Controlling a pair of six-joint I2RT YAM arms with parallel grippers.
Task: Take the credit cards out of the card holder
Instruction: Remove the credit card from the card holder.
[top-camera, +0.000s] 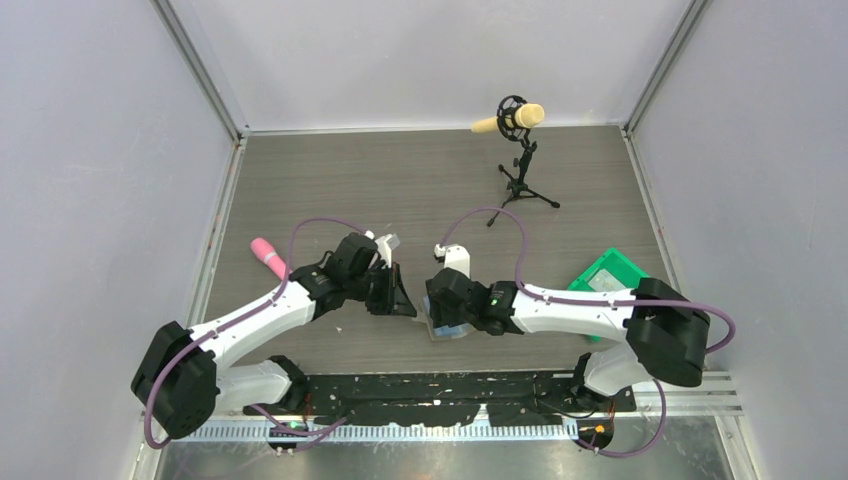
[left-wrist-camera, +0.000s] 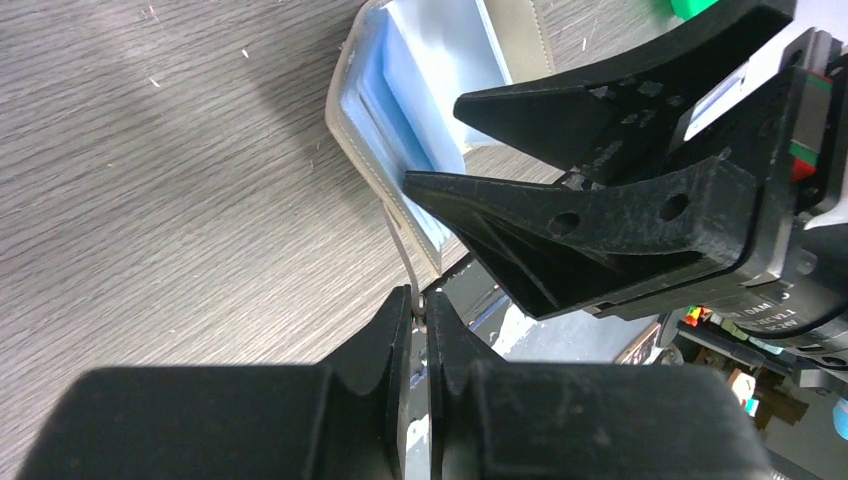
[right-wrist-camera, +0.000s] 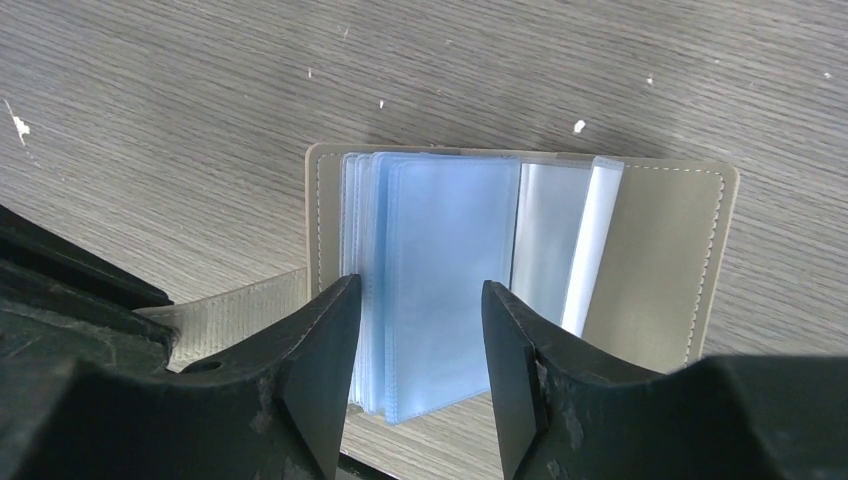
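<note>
Between the two arms, near the surface's (top-camera: 400, 180) front edge, I count one card holder (right-wrist-camera: 655, 250), lying open: grey-olive cover, light-blue clear pockets fanned. Left jaws are pinched shut on a thin flap of it, seen best from the left wrist. Right jaws stand partly open, straddling the pockets. The top view shows one green bin (top-camera: 610, 275).
</note>
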